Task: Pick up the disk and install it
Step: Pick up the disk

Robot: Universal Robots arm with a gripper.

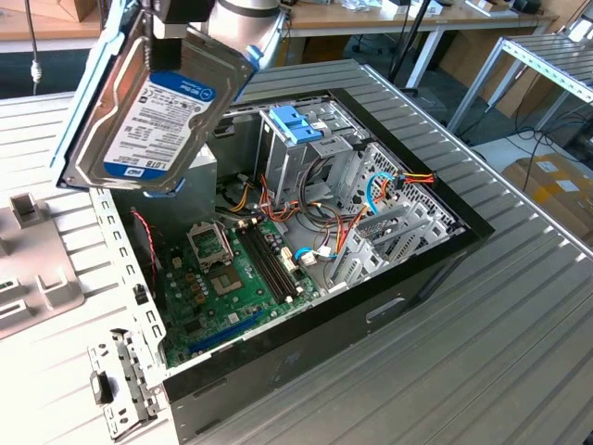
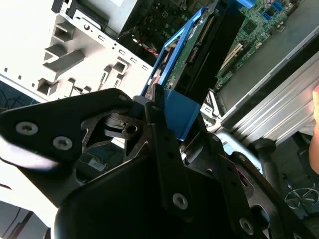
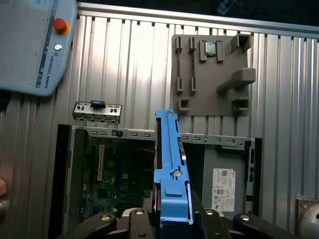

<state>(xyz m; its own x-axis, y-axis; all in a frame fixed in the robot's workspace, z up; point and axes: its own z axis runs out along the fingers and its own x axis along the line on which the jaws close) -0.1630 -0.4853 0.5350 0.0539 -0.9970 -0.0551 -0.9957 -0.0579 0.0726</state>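
The disk point(image 1: 148, 102) hangs in the air at the exterior view's upper left, tilted, its white-and-blue label facing the camera and blue rails along its edges. It is above the left end of the open computer case point(image 1: 389, 306). My gripper point(image 1: 181, 20) is shut on the disk's upper end. In the first wrist view the disk point(image 3: 172, 169) appears edge-on as a blue rail rising from between the black fingers point(image 3: 209, 219). In the second wrist view the disk's blue tab end point(image 2: 179, 112) sits clamped in my gripper point(image 2: 162, 107).
Inside the case lie a green motherboard point(image 1: 232, 278), cables, and a metal drive cage with a pale blue latch point(image 1: 296, 125). A grey fixture plate point(image 1: 32, 278) rests on the ribbed table at the exterior view's left. A loose metal bracket point(image 1: 120, 380) lies nearby. A pendant point(image 3: 35, 45) rests on the table.
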